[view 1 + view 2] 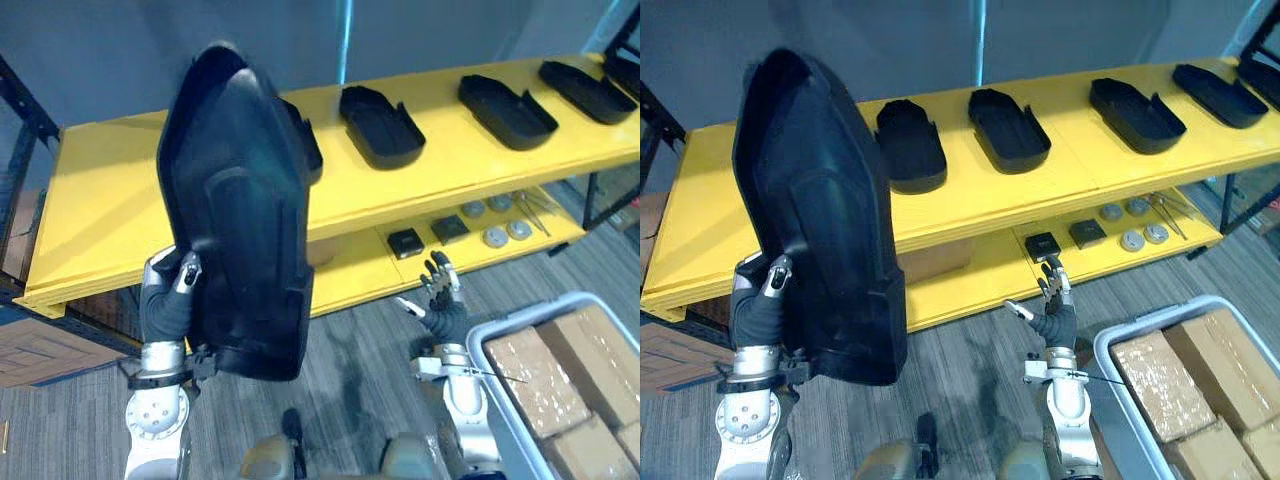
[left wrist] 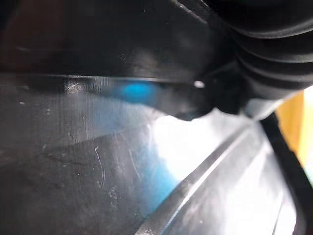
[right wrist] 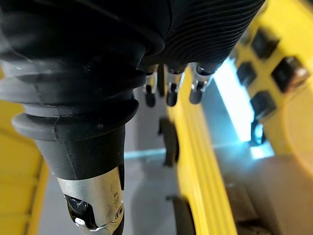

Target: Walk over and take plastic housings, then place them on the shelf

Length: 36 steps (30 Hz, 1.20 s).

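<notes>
Grey wall is running behind a yellow shelf [image 1: 700, 200] of 2 levels, and I am standing in front of it on a grey striped carpet. At the far left the upper board is lying bare, and that looks to me like the free spot.

I am raising my left hand [image 1: 168, 300] just in front of that end, with my fingers [image 1: 186, 275] clenched round the lower edge of a large black plastic housing [image 1: 235, 200]. It is standing nearly upright, narrow end up, well above the board and not touching it. In the left wrist view its glossy inner face is pressing close against my hand.

Moving right, at least 4 other housings [image 1: 910, 145] are lying in a row on the upper board, hollow side up, each apart from the next. Below them, small dark blocks [image 1: 1043, 243] and round grey discs [image 1: 1132, 240] are sitting on the lower board.

My right hand [image 1: 1052, 310] is hanging near the edge of that lower board, its fingers [image 1: 1048, 280] released and spread, grasping nothing. Further right, a grey bin [image 1: 1110, 350] is holding wrapped brown boxes [image 1: 1165, 385].

So I am judging the task well along: several pieces are placed, this one is picked up and carried over, and what is left is lowering it flat onto the open left stretch and letting go.
</notes>
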Tool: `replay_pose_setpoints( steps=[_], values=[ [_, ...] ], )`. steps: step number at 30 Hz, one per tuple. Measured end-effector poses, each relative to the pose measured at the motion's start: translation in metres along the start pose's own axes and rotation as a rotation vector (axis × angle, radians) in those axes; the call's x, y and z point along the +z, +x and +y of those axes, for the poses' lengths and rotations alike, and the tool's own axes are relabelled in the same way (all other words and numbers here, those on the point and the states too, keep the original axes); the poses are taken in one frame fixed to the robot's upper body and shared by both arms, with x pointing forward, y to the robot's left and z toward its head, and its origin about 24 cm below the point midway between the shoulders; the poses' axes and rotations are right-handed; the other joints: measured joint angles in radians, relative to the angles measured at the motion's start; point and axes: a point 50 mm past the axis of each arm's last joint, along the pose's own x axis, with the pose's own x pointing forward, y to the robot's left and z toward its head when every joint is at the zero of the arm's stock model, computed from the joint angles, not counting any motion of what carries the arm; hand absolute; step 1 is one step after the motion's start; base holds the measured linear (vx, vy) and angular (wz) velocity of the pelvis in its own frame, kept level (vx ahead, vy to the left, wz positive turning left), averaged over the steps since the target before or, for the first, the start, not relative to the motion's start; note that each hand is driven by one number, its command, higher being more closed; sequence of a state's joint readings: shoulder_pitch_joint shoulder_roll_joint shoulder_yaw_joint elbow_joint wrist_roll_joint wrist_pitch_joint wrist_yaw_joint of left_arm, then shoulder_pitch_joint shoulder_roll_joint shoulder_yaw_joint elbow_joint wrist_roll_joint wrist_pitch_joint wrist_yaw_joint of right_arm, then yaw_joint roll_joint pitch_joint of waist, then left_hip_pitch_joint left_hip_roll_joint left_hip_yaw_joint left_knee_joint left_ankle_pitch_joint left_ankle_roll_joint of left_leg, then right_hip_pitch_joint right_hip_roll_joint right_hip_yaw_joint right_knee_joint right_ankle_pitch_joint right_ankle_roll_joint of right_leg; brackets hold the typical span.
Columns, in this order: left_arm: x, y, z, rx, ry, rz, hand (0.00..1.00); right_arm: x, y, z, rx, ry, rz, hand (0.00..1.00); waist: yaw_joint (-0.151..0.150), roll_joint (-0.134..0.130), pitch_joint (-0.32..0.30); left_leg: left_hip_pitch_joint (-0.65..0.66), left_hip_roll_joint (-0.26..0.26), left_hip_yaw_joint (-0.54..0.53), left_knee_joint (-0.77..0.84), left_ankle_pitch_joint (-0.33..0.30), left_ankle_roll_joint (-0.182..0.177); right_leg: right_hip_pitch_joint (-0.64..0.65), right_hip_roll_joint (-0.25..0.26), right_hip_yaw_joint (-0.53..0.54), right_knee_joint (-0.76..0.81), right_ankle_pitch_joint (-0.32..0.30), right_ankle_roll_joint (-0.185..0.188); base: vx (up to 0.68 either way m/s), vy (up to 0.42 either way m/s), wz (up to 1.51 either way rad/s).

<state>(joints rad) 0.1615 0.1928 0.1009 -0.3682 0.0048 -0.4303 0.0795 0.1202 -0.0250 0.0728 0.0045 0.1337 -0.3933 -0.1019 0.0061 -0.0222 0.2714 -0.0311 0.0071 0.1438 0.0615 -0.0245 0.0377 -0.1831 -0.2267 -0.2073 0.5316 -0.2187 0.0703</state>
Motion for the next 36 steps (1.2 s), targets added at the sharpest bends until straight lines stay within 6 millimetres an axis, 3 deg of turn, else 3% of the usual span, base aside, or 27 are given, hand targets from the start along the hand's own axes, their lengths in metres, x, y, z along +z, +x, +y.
replay_pose_setpoints(
  steps=[2,3,4,5,6,8,11,16,19,26,29,32,33,35,36],
  values=[
    [-0.004,0.003,-0.002,-0.003,-0.003,0.020,1.00,0.001,0.000,0.001,0.015,0.000,-0.003,0.00,-0.018,0.000,-0.001,0.017,0.000,-0.043,0.002,-0.014,-0.019,-0.012,0.030,0.058,-0.134,0.033,0.026,0.19,-0.163,0.67],
    [-0.009,0.001,-0.002,0.003,-0.004,0.046,1.00,0.000,0.000,0.001,0.025,0.000,-0.001,0.00,-0.022,-0.009,-0.006,0.031,-0.004,-0.063,0.008,-0.028,-0.039,-0.001,0.042,0.085,-0.213,0.093,0.012,0.24,-0.252,0.67],
    [-0.012,-0.001,-0.002,0.013,-0.001,0.070,1.00,0.001,-0.001,0.004,0.045,0.002,-0.002,0.00,-0.021,-0.029,-0.018,0.031,-0.022,-0.084,0.022,-0.049,-0.063,0.014,0.040,0.111,-0.272,0.205,0.030,0.24,-0.281,0.64],
    [-0.016,-0.004,-0.006,0.020,-0.023,0.095,1.00,0.001,0.000,0.005,0.061,-0.008,-0.004,0.00,-0.023,-0.006,-0.023,0.034,-0.012,-0.100,0.021,-0.055,-0.073,0.025,0.046,0.094,-0.270,0.197,0.034,0.26,-0.269,0.49],
    [-0.019,-0.010,-0.012,0.026,-0.050,0.128,1.00,0.006,0.001,0.002,0.086,-0.048,-0.025,0.00,-0.016,0.036,-0.046,0.029,0.023,-0.111,0.016,-0.053,-0.096,0.046,0.079,0.068,-0.311,0.201,0.019,0.29,-0.225,0.27],
    [-0.020,-0.016,-0.013,0.034,-0.060,0.152,1.00,0.016,0.005,0.003,0.117,-0.091,-0.074,0.00,-0.015,0.073,-0.066,0.032,0.059,-0.117,0.011,-0.046,-0.112,0.080,0.109,0.025,-0.344,0.203,0.006,0.31,-0.200,0.39],
    [-0.019,-0.016,-0.014,0.087,-0.116,0.143,1.00,0.037,0.007,0.009,0.160,-0.081,-0.186,0.00,-0.015,0.083,-0.073,0.048,0.080,-0.136,0.003,-0.026,-0.137,0.138,0.125,-0.039,-0.347,0.171,-0.038,0.21,-0.129,0.62],
    [-0.018,-0.018,-0.018,0.122,-0.194,0.141,1.00,0.044,0.005,0.016,0.167,-0.064,-0.238,0.00,-0.012,0.074,-0.072,0.018,0.047,-0.098,-0.001,0.029,-0.104,0.165,0.068,-0.160,-0.297,0.090,-0.032,0.08,-0.043,0.90],
    [-0.017,-0.026,-0.018,0.163,-0.243,0.152,1.00,0.044,0.007,0.016,0.136,-0.068,-0.253,0.00,0.030,0.075,-0.071,0.038,0.049,-0.103,-0.039,0.040,-0.109,0.167,0.067,-0.172,-0.269,0.063,-0.036,-0.01,-0.029,0.27],
    [-0.016,-0.037,-0.023,0.132,-0.369,0.191,1.00,0.043,0.002,0.014,0.107,-0.048,-0.254,0.00,0.019,0.070,-0.073,0.084,0.050,-0.060,-0.083,0.034,-0.103,0.176,0.070,-0.150,-0.274,0.047,-0.017,-0.03,0.016,-0.10],
    [-0.019,-0.044,-0.019,0.181,-0.423,0.225,1.00,0.038,-0.001,0.018,0.128,0.001,-0.226,0.00,0.021,0.063,-0.066,0.000,0.055,-0.039,0.101,-0.054,-0.089,0.140,0.060,-0.104,-0.234,0.037,-0.007,-0.03,0.063,-0.32],
    [-0.021,-0.050,-0.018,0.223,-0.455,0.249,1.00,0.028,-0.004,0.025,0.150,0.010,-0.180,0.00,0.034,0.036,-0.052,-0.042,0.030,-0.058,0.231,-0.063,-0.089,0.153,0.016,-0.076,-0.219,0.039,-0.010,-0.02,0.093,-0.23],
    [-0.020,-0.051,-0.019,0.220,-0.454,0.250,1.00,0.030,-0.004,0.026,0.152,0.014,-0.188,0.00,0.033,0.028,-0.049,-0.058,0.046,-0.055,0.282,-0.095,-0.039,0.154,-0.004,-0.083,-0.213,0.044,-0.003,-0.02,0.129,-0.04],
    [-0.020,-0.051,-0.019,0.214,-0.451,0.250,1.00,0.033,0.000,0.028,0.159,0.023,-0.205,0.00,0.025,0.033,-0.051,-0.083,0.119,-0.060,0.345,-0.104,-0.035,0.154,-0.033,-0.080,-0.194,0.041,0.002,0.01,0.167,0.09],
    [-0.020,-0.051,-0.019,0.213,-0.440,0.250,1.00,0.034,0.002,0.030,0.168,0.017,-0.216,0.00,0.015,0.032,-0.050,-0.094,0.152,-0.084,0.352,-0.097,-0.045,0.156,-0.067,-0.079,-0.181,0.037,0.022,0.02,0.242,0.14]
  ],
)
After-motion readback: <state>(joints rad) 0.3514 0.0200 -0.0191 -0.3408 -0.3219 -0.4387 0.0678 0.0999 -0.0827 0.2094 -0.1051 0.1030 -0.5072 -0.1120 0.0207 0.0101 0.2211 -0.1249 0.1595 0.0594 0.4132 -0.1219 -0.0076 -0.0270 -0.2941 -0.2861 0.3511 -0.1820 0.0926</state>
